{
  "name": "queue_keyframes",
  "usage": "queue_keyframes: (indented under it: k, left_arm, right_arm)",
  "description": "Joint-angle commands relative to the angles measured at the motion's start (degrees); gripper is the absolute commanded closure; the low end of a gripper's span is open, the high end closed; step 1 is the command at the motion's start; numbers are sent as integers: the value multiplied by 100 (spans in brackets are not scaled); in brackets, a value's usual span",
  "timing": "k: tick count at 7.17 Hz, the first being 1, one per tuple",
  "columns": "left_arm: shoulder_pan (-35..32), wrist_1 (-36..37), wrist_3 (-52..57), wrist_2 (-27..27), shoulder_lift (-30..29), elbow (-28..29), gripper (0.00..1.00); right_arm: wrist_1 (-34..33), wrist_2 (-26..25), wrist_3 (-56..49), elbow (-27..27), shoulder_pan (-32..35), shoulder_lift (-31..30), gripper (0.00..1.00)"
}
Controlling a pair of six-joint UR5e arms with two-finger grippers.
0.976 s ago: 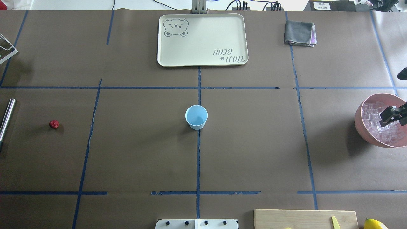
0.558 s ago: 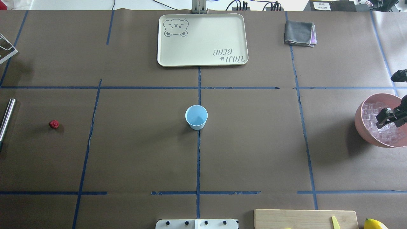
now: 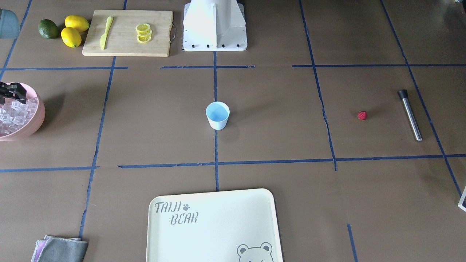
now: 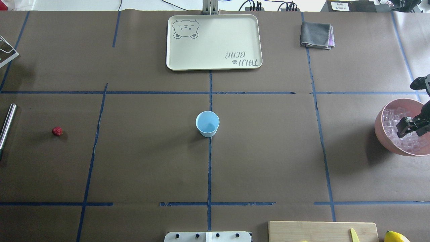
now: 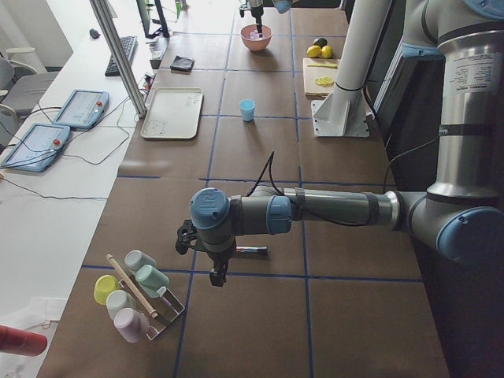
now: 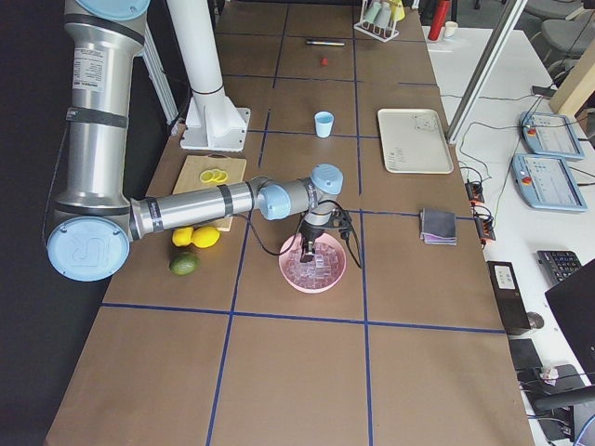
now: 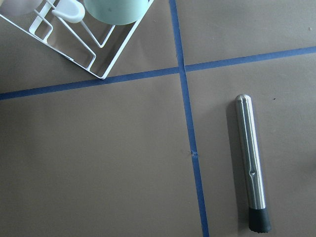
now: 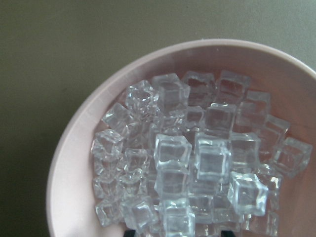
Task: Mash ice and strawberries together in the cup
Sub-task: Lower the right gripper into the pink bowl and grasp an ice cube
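The ice [image 8: 197,158] lies straight under the right gripper [image 4: 407,127]. It is a heap of clear cubes in the pink bowl [image 8: 79,163], filling the middle and lower right of the right wrist view. The gripper hangs over the bowl at the right edge of the overhead view. Two dark fingertips show well apart at the bottom edge of the wrist view, so the jaws look spread with nothing held. The cubes have no long axis to line up with. They lie packed and touching, so the fingers would have to push in between neighbours.

The cup [image 4: 207,123] stands upright in mid frame of the overhead view, well to the left of the bowl. It appears to hold nothing. The brown table [image 4: 268,161] is bare between the two. The right arm is much the nearer to the ice, so picking a cube and carrying it left is probably the step in hand.

The strawberry [image 4: 57,131] lies at mid left, well apart from the cup. Nearer the left edge lies the steel muddler [image 7: 252,168], its long axis running top to bottom in the left wrist view, black tip lowest. The left gripper [image 5: 216,274] hovers well above that area; I cannot tell whether it is spread or closed.
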Motion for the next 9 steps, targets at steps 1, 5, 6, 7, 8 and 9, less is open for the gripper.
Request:
queue_keyframes:
  k: [1,5,6,7,8,9]
  left_arm:
    - [0,0,3,0,0,-4,0]
    - [0,0,3,9,-26,-4,0]
    - [0,0,-6,0,-35,-4,0]
    - [0,0,-6,0,-35,-13,0]
    - [0,0,-6,9,-35,-4,0]
    - [0,0,-6,0,-44,-4,0]
  right_arm:
    - [0,-4,-1,-46,-3,0,35]
    - [44,5,-1,-213,-47,132,36]
    - [44,5,-1,-213,-47,132,36]
    - [44,5,-1,-213,-47,132,36]
    - [44,13,-1,-213,-56,132,37]
    - [44,5,-1,-213,-56,132,39]
